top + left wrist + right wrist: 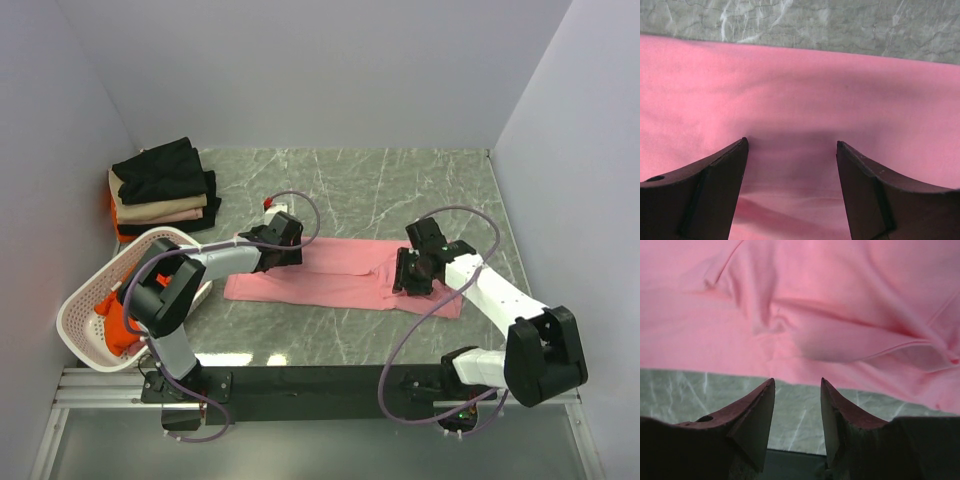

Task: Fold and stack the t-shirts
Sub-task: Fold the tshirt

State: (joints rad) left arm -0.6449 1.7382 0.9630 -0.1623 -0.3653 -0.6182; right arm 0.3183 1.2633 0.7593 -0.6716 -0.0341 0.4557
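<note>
A light pink t-shirt lies folded into a long strip across the middle of the table. My left gripper is open just above its far left part; the left wrist view shows pink cloth between the spread fingers, nothing gripped. My right gripper is open over the shirt's right part; in the right wrist view the fingers hover over bare table at the pink cloth's edge. A stack of folded shirts, black on top of beige and pink, sits at the back left. An orange-red shirt lies in the basket.
A white perforated basket stands at the left front edge. Grey walls close in the left, back and right sides. The marble tabletop lies behind the pink shirt. A black rail runs along the front.
</note>
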